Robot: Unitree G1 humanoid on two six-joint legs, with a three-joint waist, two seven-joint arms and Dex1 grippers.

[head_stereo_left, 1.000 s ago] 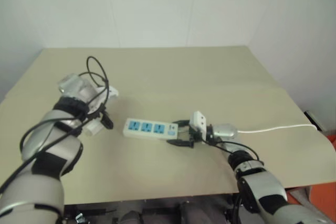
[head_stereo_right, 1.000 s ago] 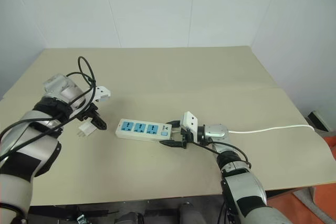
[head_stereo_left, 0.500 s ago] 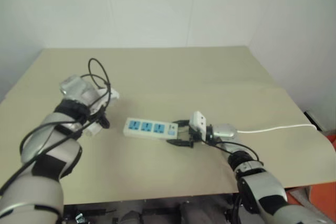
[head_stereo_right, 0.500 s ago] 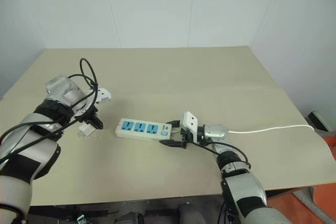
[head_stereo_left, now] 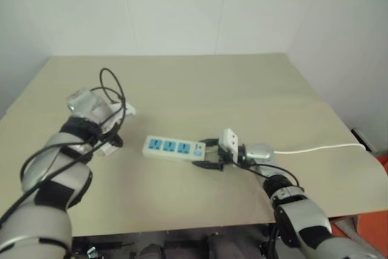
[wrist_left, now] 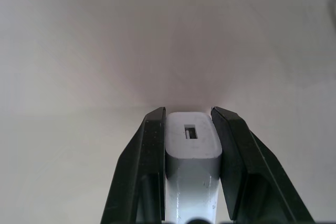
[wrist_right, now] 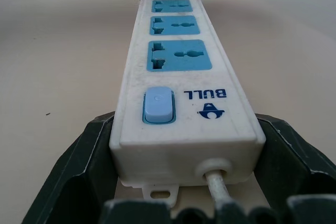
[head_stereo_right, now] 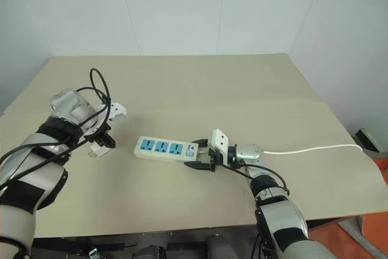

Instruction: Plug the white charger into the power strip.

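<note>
The white charger (head_stereo_right: pixel 96 149) rests on the tan table (head_stereo_right: pixel 212 89), off the left end of the power strip (head_stereo_right: pixel 160 148). My left gripper (head_stereo_right: pixel 104 141) points down at it and is shut on it. In the left wrist view both black fingers (wrist_left: pixel 149 150) press the charger's (wrist_left: pixel 191 142) sides, and its end face has a small slot. The power strip lies flat with three blue sockets (wrist_right: pixel 178 51) and a blue switch (wrist_right: pixel 157 104). My right gripper (head_stereo_right: pixel 203 157) is shut on its switch end, one finger (wrist_right: pixel 89 145) on each side.
The strip's white cord (head_stereo_right: pixel 315 148) runs right across the table to its right edge. Black cables loop above my left wrist (head_stereo_right: pixel 97 83). White walls stand behind the table and to its right.
My left gripper's fingers have closed from open onto the charger, with the hand staying in place. The right gripper and the strip have not moved.
</note>
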